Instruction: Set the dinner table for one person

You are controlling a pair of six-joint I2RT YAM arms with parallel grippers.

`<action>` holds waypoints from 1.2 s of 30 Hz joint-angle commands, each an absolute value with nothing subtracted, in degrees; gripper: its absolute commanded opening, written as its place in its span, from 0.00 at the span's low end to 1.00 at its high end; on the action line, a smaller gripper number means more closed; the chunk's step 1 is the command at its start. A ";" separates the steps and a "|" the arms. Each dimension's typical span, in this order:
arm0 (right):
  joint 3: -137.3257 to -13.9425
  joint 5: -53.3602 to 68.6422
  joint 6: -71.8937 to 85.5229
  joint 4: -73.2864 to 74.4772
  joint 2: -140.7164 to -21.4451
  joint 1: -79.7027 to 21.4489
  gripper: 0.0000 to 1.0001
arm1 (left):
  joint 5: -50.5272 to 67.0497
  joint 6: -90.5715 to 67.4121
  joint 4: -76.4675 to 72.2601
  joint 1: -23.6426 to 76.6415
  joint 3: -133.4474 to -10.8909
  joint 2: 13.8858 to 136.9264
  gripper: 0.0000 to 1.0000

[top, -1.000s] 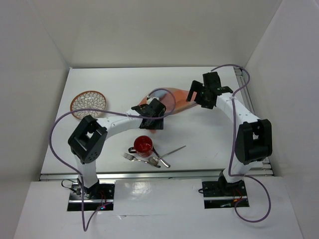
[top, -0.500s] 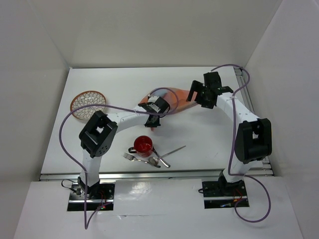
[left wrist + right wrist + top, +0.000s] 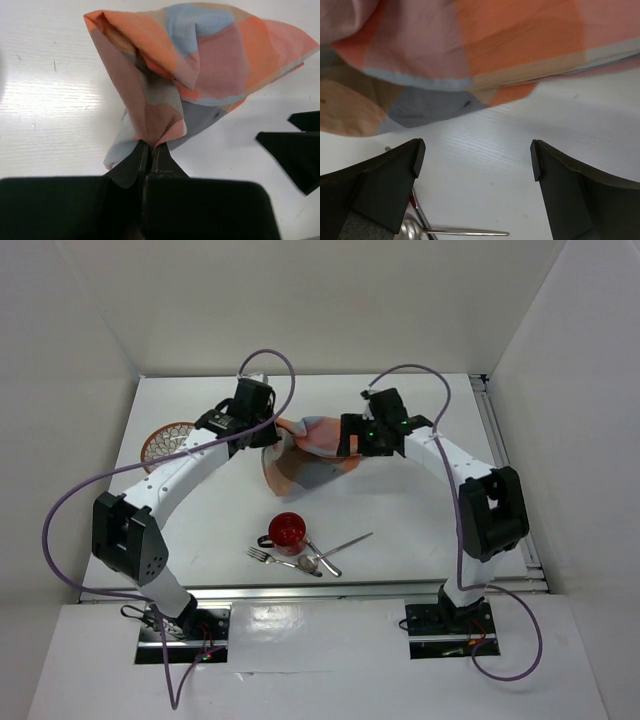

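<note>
The orange-and-blue checked cloth (image 3: 312, 452) hangs bunched above the back middle of the white dinner table (image 3: 430, 510). My left gripper (image 3: 274, 432) is shut on one gathered corner of it. In the left wrist view the jaws (image 3: 150, 146) pinch that fold, and the cloth (image 3: 205, 55) drapes away from them. My right gripper (image 3: 346, 440) is open at the cloth's right edge. In the right wrist view it (image 3: 475, 160) holds nothing, and the cloth (image 3: 485, 45) hangs just beyond its fingertips.
A red cup (image 3: 287, 530) stands near the front, with a fork (image 3: 272, 558), a spoon (image 3: 322, 562) and a knife (image 3: 346, 543) beside it. An orange-rimmed patterned plate (image 3: 170, 440) lies at the back left. White walls enclose the table on three sides.
My left gripper closed on the cloth and swung back and left, lifting it into a bunch. The right arm moved left up to the cloth, still open.
</note>
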State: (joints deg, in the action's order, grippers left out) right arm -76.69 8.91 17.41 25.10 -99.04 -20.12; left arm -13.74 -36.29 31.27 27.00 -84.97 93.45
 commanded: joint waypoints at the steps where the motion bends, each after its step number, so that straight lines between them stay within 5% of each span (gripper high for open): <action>1: -80.68 8.54 13.62 20.57 -101.07 -25.47 1.00 | -4.15 -33.40 30.68 23.75 -85.87 93.96 0.00; 19: -100.09 3.95 4.39 12.12 -122.86 -34.98 0.91 | 8.70 -34.10 27.25 15.82 -82.88 92.99 0.00; 23: -105.81 4.23 4.39 12.66 -126.82 -36.04 0.76 | 10.01 -34.10 27.25 14.77 -82.88 92.99 0.00; 30: -103.72 -0.79 6.24 11.87 -123.24 -35.43 0.04 | 10.72 -33.05 27.77 12.40 -83.93 91.76 0.00; 36: -99.86 -2.02 5.54 14.67 -109.88 -33.13 0.00 | 12.48 -32.52 28.39 7.75 -86.73 89.57 0.00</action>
